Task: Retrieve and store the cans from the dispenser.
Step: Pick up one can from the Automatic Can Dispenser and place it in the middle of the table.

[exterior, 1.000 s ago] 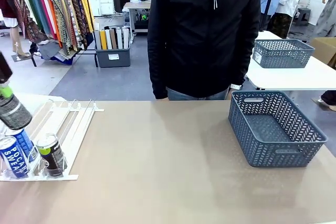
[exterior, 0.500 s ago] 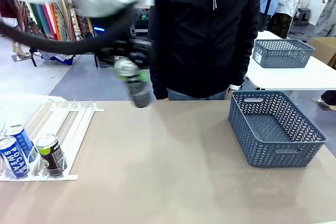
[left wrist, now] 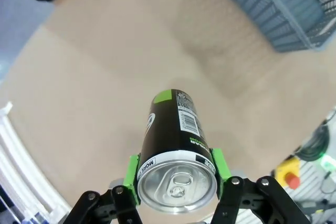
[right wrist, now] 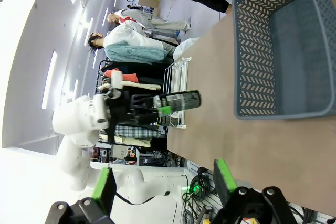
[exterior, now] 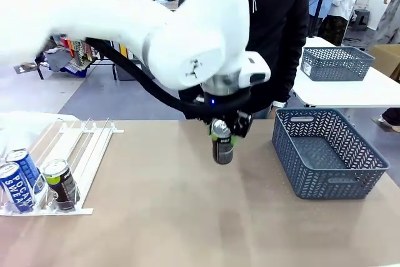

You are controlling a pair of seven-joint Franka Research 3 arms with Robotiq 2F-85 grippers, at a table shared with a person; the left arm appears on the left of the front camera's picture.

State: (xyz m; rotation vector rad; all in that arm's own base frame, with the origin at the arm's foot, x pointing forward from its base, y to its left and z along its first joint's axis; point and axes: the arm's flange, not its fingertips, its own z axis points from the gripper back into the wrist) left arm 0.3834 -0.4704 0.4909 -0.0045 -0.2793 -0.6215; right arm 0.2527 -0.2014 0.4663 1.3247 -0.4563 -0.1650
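Left arm (exterior: 194, 48) was glossy white, rounded joints, black cable (exterior: 134, 73) alongside, blue light (exterior: 212, 100) at wrist; left gripper (left wrist: 175, 171) black, green pads (left wrist: 132, 178).

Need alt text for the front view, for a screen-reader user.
The left gripper holds a dark green-labelled can upright above the table, left of a grey basket. Three more cans sit at the near end of the white dispenser at left; a person in black stands opposite.

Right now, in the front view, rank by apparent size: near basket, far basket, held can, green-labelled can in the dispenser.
1. near grey basket
2. far grey basket
3. held can and green-labelled can: look alike, distances differ, unranked.
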